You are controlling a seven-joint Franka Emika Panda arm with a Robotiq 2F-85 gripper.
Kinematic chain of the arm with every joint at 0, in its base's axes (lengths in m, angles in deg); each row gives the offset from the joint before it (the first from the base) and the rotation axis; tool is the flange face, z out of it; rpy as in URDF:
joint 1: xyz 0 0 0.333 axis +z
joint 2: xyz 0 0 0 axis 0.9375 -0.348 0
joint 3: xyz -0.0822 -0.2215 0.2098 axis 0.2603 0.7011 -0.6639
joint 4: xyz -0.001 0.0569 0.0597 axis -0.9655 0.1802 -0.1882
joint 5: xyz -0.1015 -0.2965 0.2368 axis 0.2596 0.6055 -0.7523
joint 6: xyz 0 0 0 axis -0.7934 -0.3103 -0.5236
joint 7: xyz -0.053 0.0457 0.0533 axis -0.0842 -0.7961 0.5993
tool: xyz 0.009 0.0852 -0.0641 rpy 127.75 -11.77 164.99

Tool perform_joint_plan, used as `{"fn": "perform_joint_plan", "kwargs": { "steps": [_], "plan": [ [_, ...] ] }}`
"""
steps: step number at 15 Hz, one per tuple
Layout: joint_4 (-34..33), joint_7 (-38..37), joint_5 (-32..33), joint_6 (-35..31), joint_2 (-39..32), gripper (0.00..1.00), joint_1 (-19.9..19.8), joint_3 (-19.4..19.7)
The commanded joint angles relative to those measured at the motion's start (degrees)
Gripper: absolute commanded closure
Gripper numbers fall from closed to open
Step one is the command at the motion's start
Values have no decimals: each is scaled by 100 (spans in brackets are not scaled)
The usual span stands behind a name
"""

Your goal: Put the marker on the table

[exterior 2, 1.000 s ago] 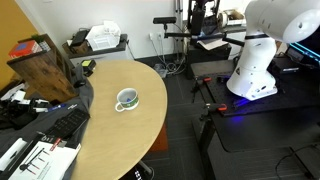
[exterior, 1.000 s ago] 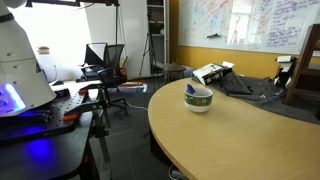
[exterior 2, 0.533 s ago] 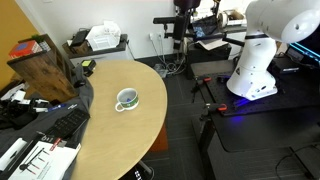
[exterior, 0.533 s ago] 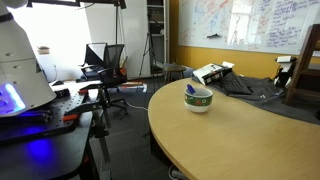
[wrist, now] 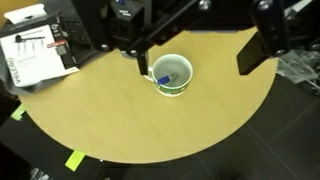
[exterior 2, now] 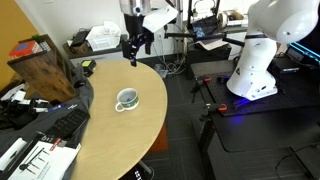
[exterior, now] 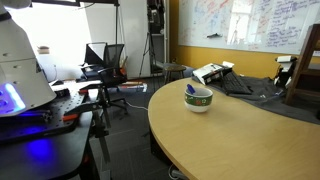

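Note:
The marker (wrist: 166,78), pale with a blue end, lies inside the white-and-green bowl (wrist: 172,75) on the light tan table (wrist: 110,120). The bowl also shows in both exterior views (exterior: 198,98) (exterior 2: 126,99); the marker's blue end can be made out in one of them. My gripper (wrist: 200,55) is open and empty, high above the table, with the bowl below and close to one finger (wrist: 140,55). In an exterior view the gripper (exterior 2: 133,47) hangs over the table's far edge, well above the bowl. It is barely visible at the top of the other exterior view (exterior: 155,12).
A brown wooden box (exterior 2: 45,68), a keyboard (exterior 2: 62,124) and papers (wrist: 35,55) crowd one end of the table. A dark bag (exterior: 250,85) and a white device (exterior: 212,72) lie beyond the bowl. The white robot base (exterior 2: 262,50) stands off the table.
The arm has swung from near the robot base over to the table's far edge, bringing the open gripper above the table. The bowl and marker have not moved.

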Motion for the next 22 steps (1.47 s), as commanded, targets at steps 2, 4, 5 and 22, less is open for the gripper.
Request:
{"fn": "perform_joint_plan", "kwargs": {
  "steps": [2,4,5,22],
  "plan": [
    [-1268,-859,452,-126,-1749,0,227,476],
    [-1683,-721,243,-162,-2403,0,403,791],
    [-1876,-709,191,-162,-2682,0,492,933],
    [-2694,-165,-1384,-266,-3992,0,642,1596]
  ]
}}
